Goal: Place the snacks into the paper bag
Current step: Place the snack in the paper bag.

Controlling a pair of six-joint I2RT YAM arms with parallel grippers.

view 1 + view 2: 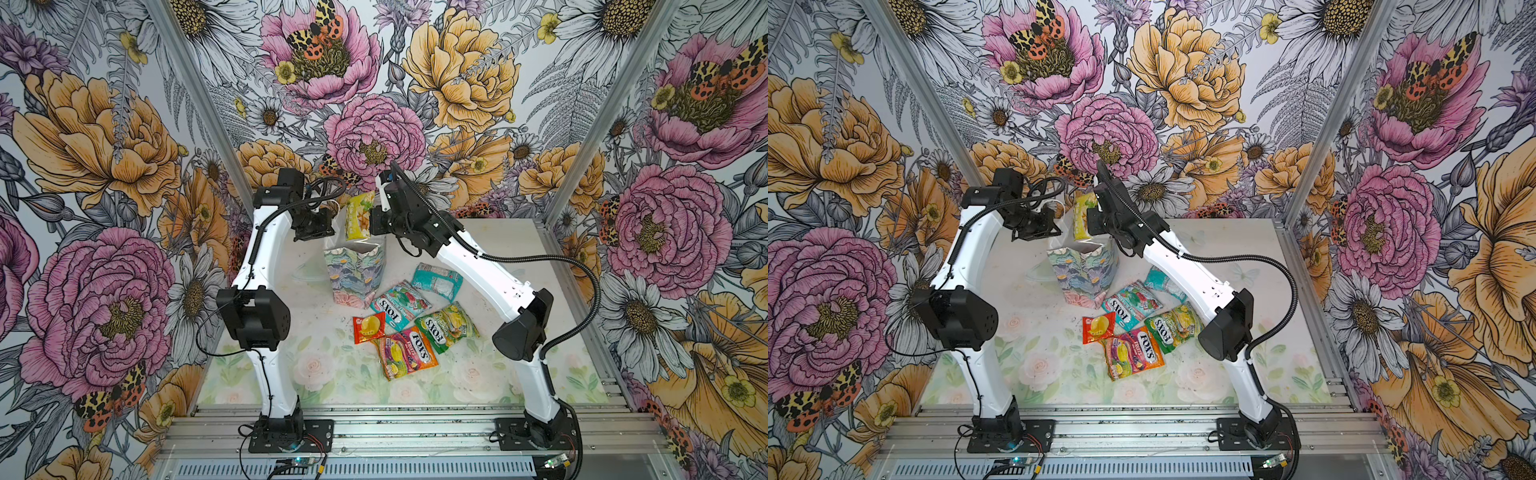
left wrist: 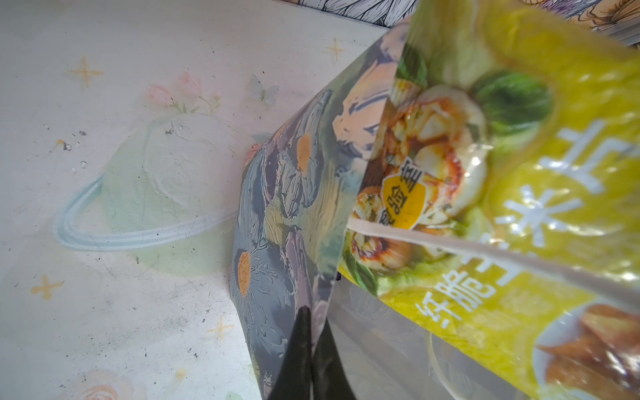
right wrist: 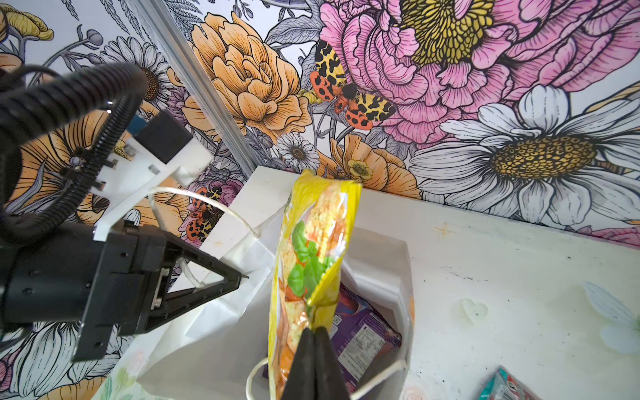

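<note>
The glossy yellow snack packet [image 1: 358,216] printed with green leaves hangs upright just above the centre of the frame in both top views, over the open mouth of the small pastel blue-green floral paper bag [image 1: 353,276], which stands on the pale table [image 1: 507,237]. The right gripper [image 3: 313,334] has its black fingers pressed narrow on the packet's edge. The left gripper [image 2: 310,320] pinches the bag's wall between closed fingers, propping the mouth open. A purple packet [image 3: 363,332] lies inside. Done well, I judge, the packet goes down between the white walls, clear of the thin white cord handle [image 2: 433,239], before the fingers part. Five loose packets [image 1: 409,351] lie lower right of the bag.
</note>
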